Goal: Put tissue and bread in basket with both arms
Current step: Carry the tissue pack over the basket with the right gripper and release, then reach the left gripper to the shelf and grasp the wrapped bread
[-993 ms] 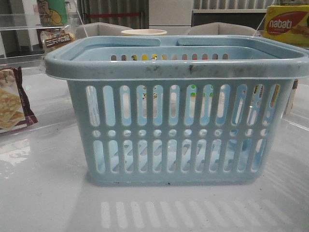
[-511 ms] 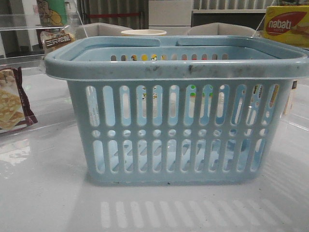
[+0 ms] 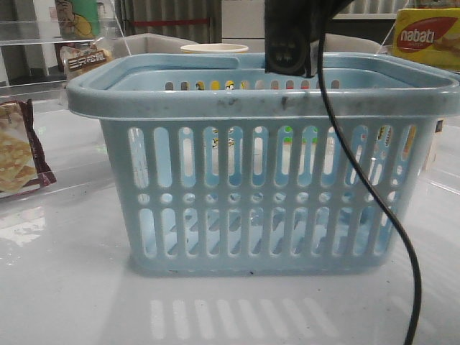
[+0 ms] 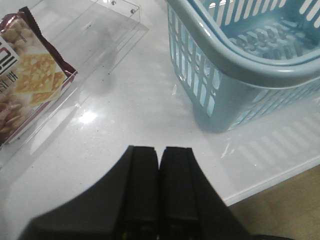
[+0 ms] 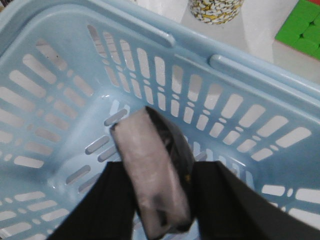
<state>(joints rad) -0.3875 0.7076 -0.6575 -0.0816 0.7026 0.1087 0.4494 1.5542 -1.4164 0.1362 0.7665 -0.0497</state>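
The light-blue basket stands mid-table; its inside fills the right wrist view. My right gripper is opening to let go of the tissue, a small dark pack with a greyish face, above the basket floor. In the front view only the right arm shows, dipping behind the basket's rim, its cable hanging in front. My left gripper is shut and empty over the table, beside the basket. The bread, a packet with a dark label band, lies at the back left.
A maroon-edged cracker packet lies at the left, also in the left wrist view by a clear acrylic tray. A yellow box and a cup stand behind the basket. The table's front edge is close.
My right arm has come down into the front view over the basket's far side, its cable now hanging across the basket front. The basket has not moved.
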